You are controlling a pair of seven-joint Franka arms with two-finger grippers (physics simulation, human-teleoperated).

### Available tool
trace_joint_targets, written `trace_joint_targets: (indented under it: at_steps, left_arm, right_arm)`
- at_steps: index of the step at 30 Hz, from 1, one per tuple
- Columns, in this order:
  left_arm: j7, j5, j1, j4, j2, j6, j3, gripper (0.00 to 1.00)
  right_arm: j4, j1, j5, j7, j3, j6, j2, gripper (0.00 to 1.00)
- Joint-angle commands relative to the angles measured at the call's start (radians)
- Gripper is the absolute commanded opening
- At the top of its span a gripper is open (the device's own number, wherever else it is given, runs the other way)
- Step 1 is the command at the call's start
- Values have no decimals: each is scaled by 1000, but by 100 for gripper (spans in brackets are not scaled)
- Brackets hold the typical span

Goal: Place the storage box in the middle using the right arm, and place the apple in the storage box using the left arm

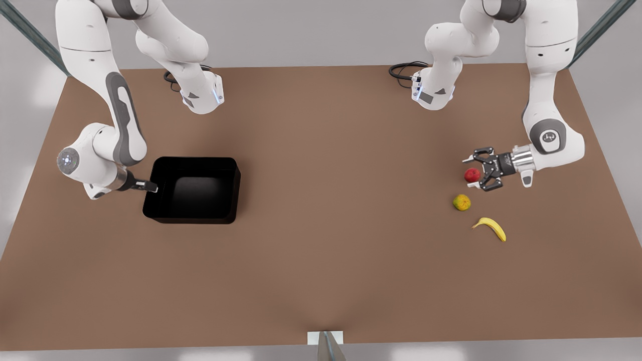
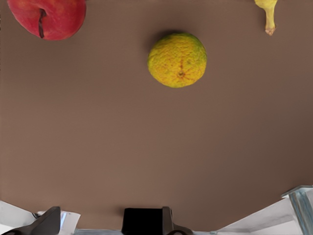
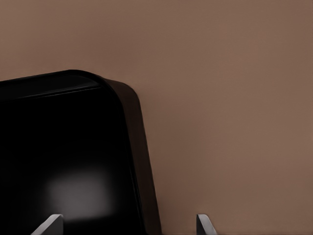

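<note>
The black storage box (image 1: 193, 189) sits on the table toward the front view's left. My right gripper (image 1: 152, 187) is at its left wall. In the right wrist view the gripper (image 3: 126, 224) is open, with one fingertip (image 3: 49, 224) over the box's inside and the other over the table, the box wall (image 3: 144, 196) between them. The red apple (image 1: 472, 175) lies at the front view's right. My left gripper (image 1: 470, 173) is open there, its fingers on either side of the apple as seen from the front. The apple (image 2: 49, 17) is also in the left wrist view.
A yellow-green round fruit (image 1: 461, 202) (image 2: 177, 59) and a banana (image 1: 491, 228) lie just in front of the apple. The brown table (image 1: 341, 200) stretches wide between the box and the fruits. Cables (image 1: 404, 70) lie near the arm bases at the back.
</note>
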Motion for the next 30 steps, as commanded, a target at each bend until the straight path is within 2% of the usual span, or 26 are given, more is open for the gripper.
trace_joint_targets:
  at_steps: [1,6,8,10,17,18,19,21,22,23,24,27,28,29,30]
  left_arm:
    - [0,-5,0,-2,1,2,0,100]
    - [71,-23,0,-3,71,8,18,100]
    - [120,-23,0,-3,96,8,45,100]
    - [160,-19,12,-3,125,5,82,100]
    - [250,-104,54,8,260,8,103,100]
    - [257,-112,60,8,266,10,103,100]
    - [257,-134,67,9,277,8,103,100]
    - [269,-143,78,18,298,8,103,100]
    - [269,-157,80,18,298,7,103,100]
    - [267,-160,78,18,301,6,103,100]
    - [269,-160,78,18,303,6,103,100]
    - [269,-175,78,18,317,6,101,100]
    - [269,-175,78,17,318,6,100,100]
    - [267,-175,78,17,320,-7,100,100]
    - [267,-174,78,15,318,-16,100,100]
  right_arm:
    - [0,3,0,0,0,0,6,100]
    - [-52,13,2,0,6,17,40,100]
    - [-109,13,0,-5,6,123,40,100]
    - [-117,3,2,-31,6,123,40,100]
    - [-124,11,2,-34,9,123,69,100]
    - [-124,11,2,-46,9,118,62,96]
    - [-124,5,2,-63,9,110,49,85]
    - [-123,0,2,-84,9,83,20,75]
    - [-124,0,2,-84,9,80,12,66]
    - [-124,0,2,-84,9,81,20,52]
    - [-124,2,17,-86,9,84,26,49]
    - [-123,2,18,-86,9,95,57,49]
    - [-121,3,18,-86,9,95,57,42]
    - [-121,7,18,-86,9,89,52,21]
    - [-120,11,18,-103,9,80,45,21]
